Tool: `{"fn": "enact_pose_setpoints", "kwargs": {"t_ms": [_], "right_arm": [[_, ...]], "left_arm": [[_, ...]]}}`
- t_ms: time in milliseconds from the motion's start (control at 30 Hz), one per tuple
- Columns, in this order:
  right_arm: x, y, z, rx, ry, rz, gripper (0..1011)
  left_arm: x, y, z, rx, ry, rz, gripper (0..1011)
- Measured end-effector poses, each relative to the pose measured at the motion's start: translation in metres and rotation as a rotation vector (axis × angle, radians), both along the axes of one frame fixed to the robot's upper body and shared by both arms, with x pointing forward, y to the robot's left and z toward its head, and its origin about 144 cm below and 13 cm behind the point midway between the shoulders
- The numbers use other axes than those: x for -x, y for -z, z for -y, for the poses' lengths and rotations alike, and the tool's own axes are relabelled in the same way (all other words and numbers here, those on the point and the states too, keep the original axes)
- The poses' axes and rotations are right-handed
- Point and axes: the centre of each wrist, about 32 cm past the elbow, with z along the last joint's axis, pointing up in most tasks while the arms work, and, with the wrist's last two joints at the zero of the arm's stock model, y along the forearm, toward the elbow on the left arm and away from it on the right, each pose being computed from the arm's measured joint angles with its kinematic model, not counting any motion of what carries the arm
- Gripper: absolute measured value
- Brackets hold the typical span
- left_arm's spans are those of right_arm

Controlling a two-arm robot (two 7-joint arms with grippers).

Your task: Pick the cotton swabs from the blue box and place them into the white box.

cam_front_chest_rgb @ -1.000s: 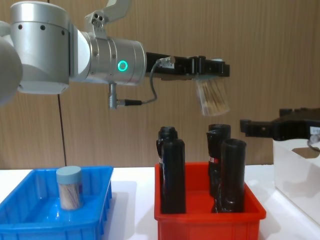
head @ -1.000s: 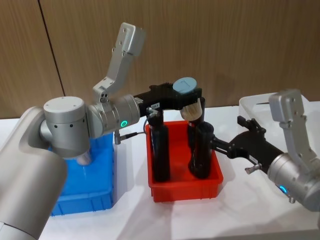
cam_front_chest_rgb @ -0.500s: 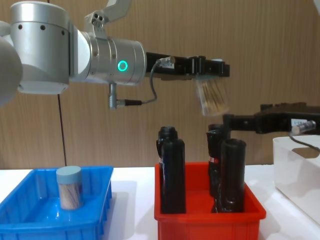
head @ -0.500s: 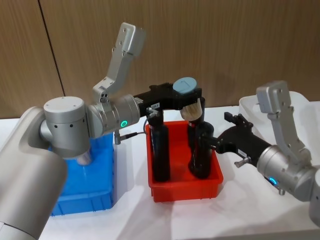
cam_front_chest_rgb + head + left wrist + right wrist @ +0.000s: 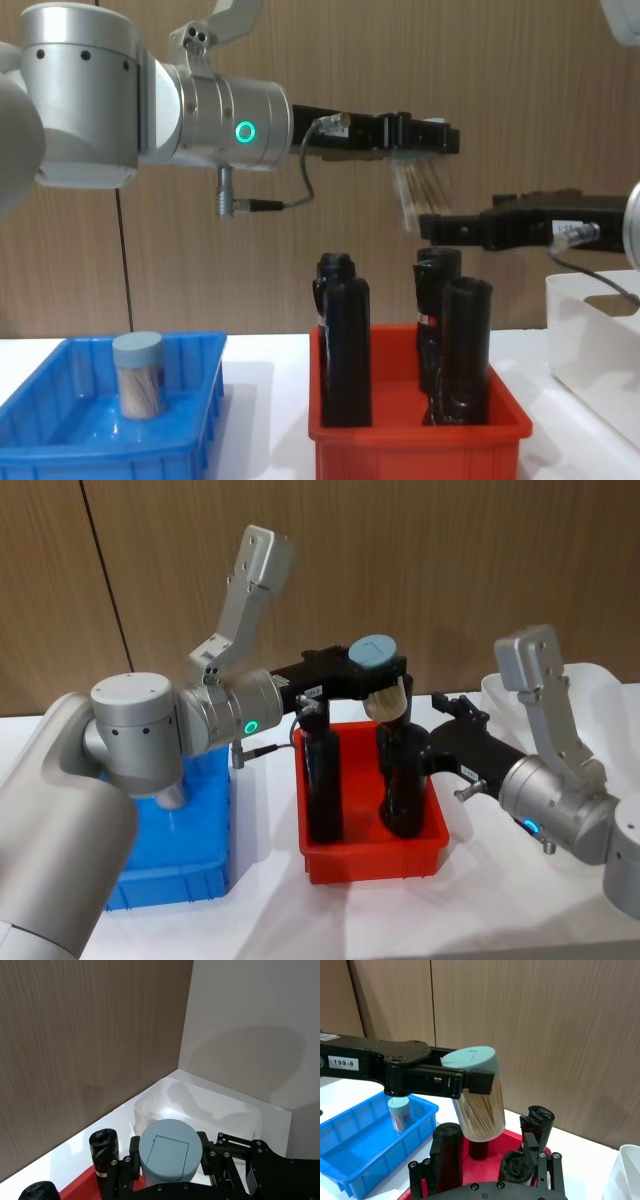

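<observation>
**Right gripper closes in on the tub held aloft**

Left arm: no change from half a second back. It reaches level across the table, and the left gripper (image 5: 420,138) is clamped on the pale blue cap of a cotton swab tub (image 5: 388,695). The tub hangs tilted in the air above the red bin (image 5: 415,452).

Right arm: this is what moved. I see the right gripper (image 5: 440,228) farther toward the robot's left and a little higher than before. In the chest view it now crosses in front of the tub's lower end. The right wrist view shows its fingers spread wide with nothing between them and the tub ahead of them. Whether they touch it, I cannot tell.

White box (image 5: 590,340): at the table's right side, where it was.

Blue box (image 5: 60,450): on the left, unmoved. The red bin sits between the two boxes.

Black cylinders (image 5: 346,350): standing in the red bin, none shifted.

Second tub (image 5: 138,375): upright in the blue box, same spot.
</observation>
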Motion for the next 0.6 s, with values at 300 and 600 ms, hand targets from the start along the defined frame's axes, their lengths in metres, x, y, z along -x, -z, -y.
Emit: {"fn": "enact_pose_setpoints", "kwargs": {"t_ms": [300,600], "right_arm": [[-0.009,-0.004,-0.005,0.008,-0.013,0.005,1001],[-0.018,-0.004,-0.01,0.016,-0.017,0.002,1001]], "left_arm": [[0.0,0.0,0.0,0.0,0.0,0.0,672],[0.0,0.0,0.0,0.0,0.0,0.0,672]]}}
